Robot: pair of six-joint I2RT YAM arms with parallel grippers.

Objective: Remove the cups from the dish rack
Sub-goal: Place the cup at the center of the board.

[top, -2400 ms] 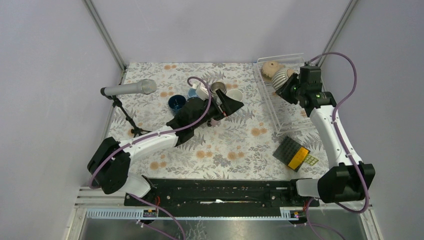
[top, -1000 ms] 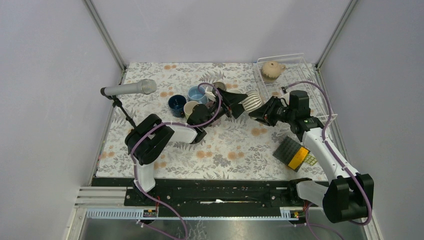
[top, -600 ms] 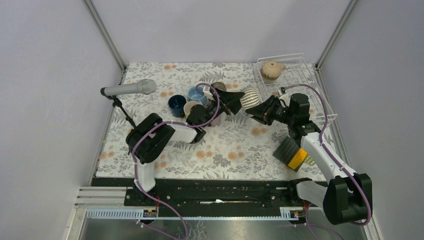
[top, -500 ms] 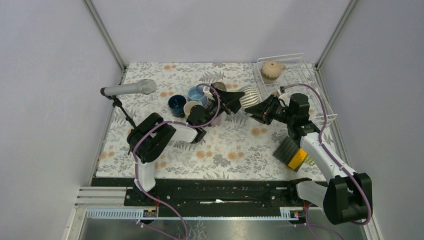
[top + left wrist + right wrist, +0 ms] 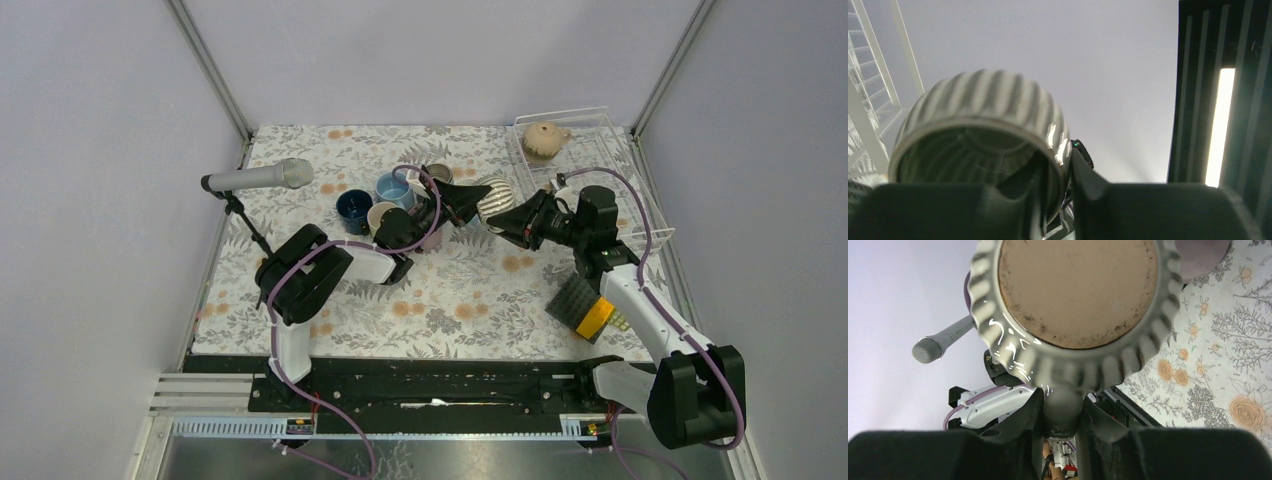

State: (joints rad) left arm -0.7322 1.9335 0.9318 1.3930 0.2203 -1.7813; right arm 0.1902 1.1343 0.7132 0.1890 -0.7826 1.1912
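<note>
Left fingers (image 5: 1089, 196) have closed on the striped mug (image 5: 983, 102); right fingers (image 5: 1023, 436) pinch its handle (image 5: 1063, 407).

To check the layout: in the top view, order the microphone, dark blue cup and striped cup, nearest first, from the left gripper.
1. striped cup: in the left gripper, mid-table.
2. dark blue cup: left of centre.
3. microphone: far left.
</note>
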